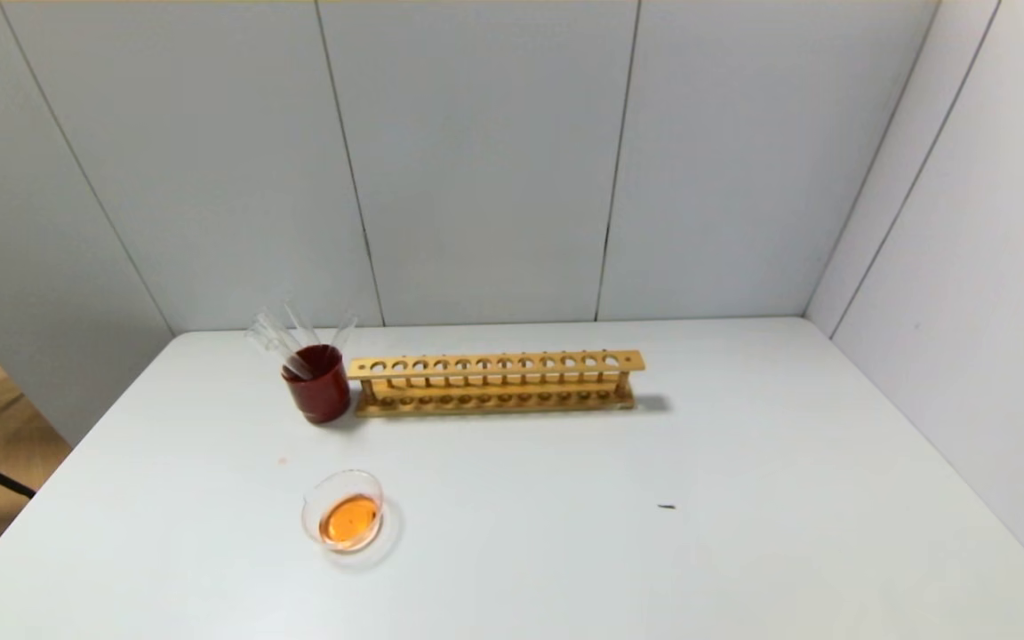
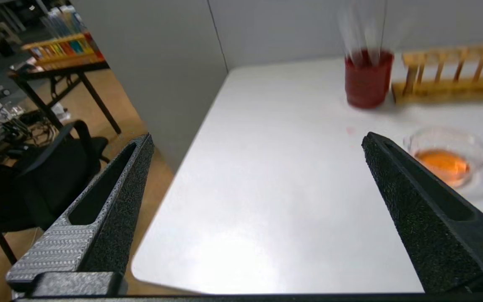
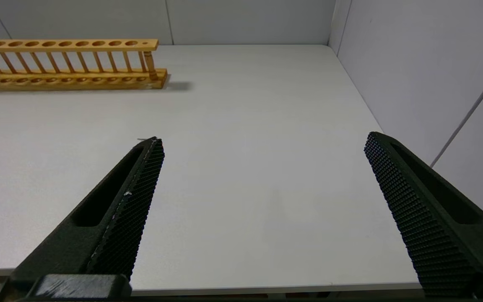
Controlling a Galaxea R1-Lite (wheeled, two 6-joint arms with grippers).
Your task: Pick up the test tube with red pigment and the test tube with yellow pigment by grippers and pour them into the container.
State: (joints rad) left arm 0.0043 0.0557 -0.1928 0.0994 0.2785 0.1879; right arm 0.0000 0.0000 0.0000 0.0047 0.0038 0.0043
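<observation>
Orange liquid pooled in container (image 1: 344, 509) on bench (image 1: 743, 498), near red cup (image 1: 318, 383) beside wooden rack (image 1: 496, 383). Left gripper (image 2: 258, 142) and right gripper (image 3: 262, 140) spread wide, empty, at bench's near edge.

Red cup (image 1: 319, 391) with clear tubes (image 1: 279, 338) touching wooden rack (image 1: 496, 383); white table (image 1: 743, 498).

You're looking at a flat white table (image 1: 743, 462) set against grey wall panels. On it, toward the far left, stands a dark red opaque cup (image 1: 319, 384) with clear glass tubes (image 1: 279, 336) leaning in it. Just to its right, touching or nearly so, sits a long wooden test tube rack (image 1: 496, 382). Nearer you, left of centre, lies a low round clear glass dish (image 1: 345, 510) holding orange liquid. A small dark speck (image 1: 667, 507) lies right of centre.
</observation>
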